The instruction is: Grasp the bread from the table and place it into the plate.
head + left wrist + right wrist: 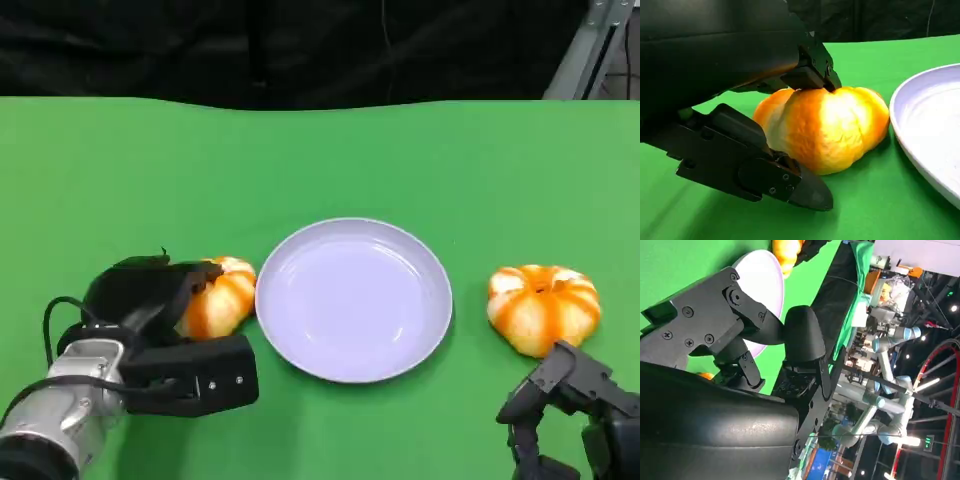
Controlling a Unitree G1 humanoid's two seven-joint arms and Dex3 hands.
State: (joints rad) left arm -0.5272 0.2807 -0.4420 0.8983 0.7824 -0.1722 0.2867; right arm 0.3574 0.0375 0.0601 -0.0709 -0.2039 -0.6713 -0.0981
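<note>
The bread (222, 297), a round orange-and-white bun, sits on the green table (100, 180) just beside the near-left rim of the white plate (353, 298). The left hand (165, 335) is still open around it: in the left wrist view one black finger (810, 75) reaches over the bun's top while another (765, 172) lies low along its side, so the bun (825, 127) is between them but not yet gripped, and it rests on the cloth. The step in hand seems to be the grasp itself, with the lift not yet made. Next, the hand needs to close on the bun, raise it above the plate's (930, 135) raised rim, carry it a short way toward the middle and let go.

A second bun (543, 307) of the same kind lies on the far side of the plate, near the right hand (570, 415), which holds nothing; its fingers are nearly closed. Nothing lies between the first bun and the plate.
</note>
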